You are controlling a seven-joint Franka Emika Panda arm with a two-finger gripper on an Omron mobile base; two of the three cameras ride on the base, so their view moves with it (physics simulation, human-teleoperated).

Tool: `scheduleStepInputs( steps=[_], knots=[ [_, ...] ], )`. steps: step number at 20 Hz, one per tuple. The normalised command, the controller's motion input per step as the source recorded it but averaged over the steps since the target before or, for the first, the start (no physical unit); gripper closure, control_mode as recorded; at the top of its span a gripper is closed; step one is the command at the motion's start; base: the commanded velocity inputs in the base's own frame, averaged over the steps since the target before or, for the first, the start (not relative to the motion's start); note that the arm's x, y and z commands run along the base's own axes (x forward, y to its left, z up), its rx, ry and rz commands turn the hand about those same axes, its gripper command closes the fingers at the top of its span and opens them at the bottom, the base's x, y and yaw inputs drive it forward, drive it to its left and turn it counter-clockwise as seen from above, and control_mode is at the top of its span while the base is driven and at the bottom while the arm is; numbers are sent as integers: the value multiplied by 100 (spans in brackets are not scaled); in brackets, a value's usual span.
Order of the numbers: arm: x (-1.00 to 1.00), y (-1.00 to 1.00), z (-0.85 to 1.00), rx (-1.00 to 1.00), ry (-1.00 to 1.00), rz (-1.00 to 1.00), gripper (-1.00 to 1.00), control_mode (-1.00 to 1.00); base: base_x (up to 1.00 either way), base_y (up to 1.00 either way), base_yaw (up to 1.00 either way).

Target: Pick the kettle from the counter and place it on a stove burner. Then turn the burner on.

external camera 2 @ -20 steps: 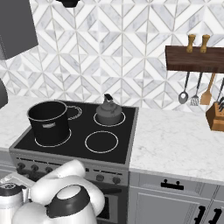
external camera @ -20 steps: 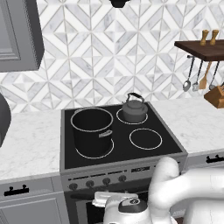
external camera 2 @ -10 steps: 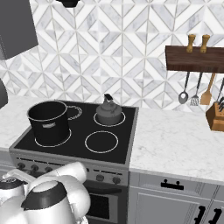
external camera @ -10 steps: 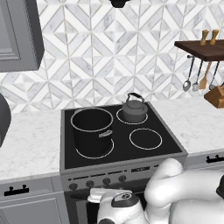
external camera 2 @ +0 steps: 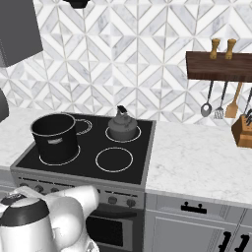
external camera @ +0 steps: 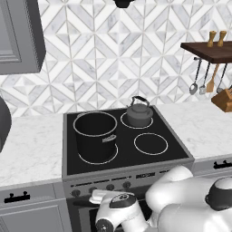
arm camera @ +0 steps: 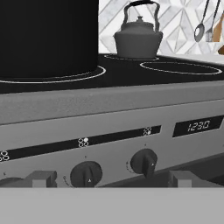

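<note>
The kettle (arm camera: 138, 38) is squat, rounded, dark grey metal, with an arched black handle, a small lid knob and a short spout. It sits upright on the stove burner (external camera: 136, 124), the back-right white ring on the black cooktop (external camera 2: 88, 162), ahead of the hand (arm camera: 111, 178) and above its level, slightly to its right.

The hand view looks at the stove's front panel: two round knobs (arm camera: 86, 173) just ahead of the fingertips (arm camera: 40, 178), small burner symbols above them, and a clock display (arm camera: 198, 126) to the right. The base views show the whole cooktop from above: a tall black pot (external camera: 95, 135) on the front-left ring, nearer the hand than the kettle, and the front-right ring (external camera 2: 114, 159) bare.

The hand's fingers stand wide apart, holding nothing, low before the stove's front edge. White marble bench (external camera 2: 197, 160) spreads out on both sides.
</note>
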Motion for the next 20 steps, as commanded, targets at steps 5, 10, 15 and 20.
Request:
scheduleStepInputs(
  steps=[5, 10, 15, 20],
  knots=[
    [12, -24, -25, 0, 0, 0, -100, -100, 0, 0, 0],
    [35, -15, -12, 0, 0, 0, -100, -100, 0, 0, 0],
    [46, -12, -18, 0, 0, 3, -100, -100, 0, 0, 0],
    [31, -18, -32, 0, 1, 2, -100, -100, 0, 0, 0]
  ],
)
